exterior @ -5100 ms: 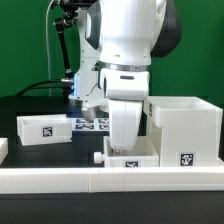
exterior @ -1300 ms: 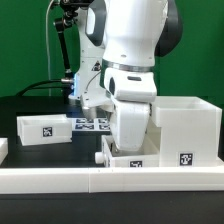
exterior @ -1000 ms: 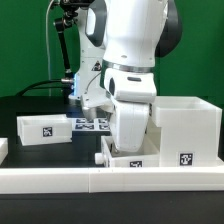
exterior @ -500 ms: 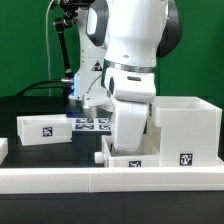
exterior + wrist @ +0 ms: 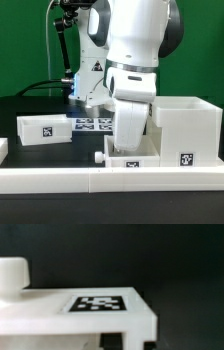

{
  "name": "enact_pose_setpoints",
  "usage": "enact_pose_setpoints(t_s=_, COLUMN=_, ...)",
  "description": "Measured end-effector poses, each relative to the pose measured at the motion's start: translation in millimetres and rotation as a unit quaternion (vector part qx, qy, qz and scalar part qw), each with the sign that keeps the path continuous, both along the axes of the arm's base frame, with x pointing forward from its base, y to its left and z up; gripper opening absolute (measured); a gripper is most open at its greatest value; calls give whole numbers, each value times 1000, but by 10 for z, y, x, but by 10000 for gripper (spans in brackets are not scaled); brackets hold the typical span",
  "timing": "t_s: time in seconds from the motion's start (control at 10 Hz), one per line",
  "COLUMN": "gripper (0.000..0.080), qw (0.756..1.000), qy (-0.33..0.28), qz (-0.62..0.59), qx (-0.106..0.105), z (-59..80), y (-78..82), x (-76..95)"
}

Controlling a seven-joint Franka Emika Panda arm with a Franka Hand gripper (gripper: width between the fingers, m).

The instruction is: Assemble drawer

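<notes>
The large white casing (image 5: 186, 126) stands at the exterior view's right, open at the top, with a tag on its front. A small tray (image 5: 133, 162) sits at front centre just beside it, against the rail. My gripper (image 5: 131, 150) reaches straight down into this tray, with the fingers hidden behind the hand. In the wrist view the tray's tagged wall (image 5: 100, 303) fills the lower half. Dark fingertips (image 5: 111, 339) straddle its edge, so my gripper (image 5: 130, 342) looks shut on it. A second small tray (image 5: 45, 128) lies at the exterior view's left.
The marker board (image 5: 92, 124) lies flat behind the trays. A long low white border rail (image 5: 60, 180) runs along the front. A black stand with cables (image 5: 66, 50) rises at the back. A white knob (image 5: 12, 273) shows on the tray in the wrist view.
Since five seconds ago the hand has shifted slightly toward the casing. Over the last second the wrist has turned a little and the tray has hardly moved.
</notes>
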State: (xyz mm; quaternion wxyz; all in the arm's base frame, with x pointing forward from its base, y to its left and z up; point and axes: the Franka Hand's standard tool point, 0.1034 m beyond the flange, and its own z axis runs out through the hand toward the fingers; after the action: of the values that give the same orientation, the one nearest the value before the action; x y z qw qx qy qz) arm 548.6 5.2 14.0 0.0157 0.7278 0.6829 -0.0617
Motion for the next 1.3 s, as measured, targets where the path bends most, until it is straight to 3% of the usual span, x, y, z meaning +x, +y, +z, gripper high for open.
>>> enact_pose_setpoints(t_s=1.3, gripper=42, qw=1000, qy=-3, qz=16, qx=2, z=-19, y=-7, x=-8)
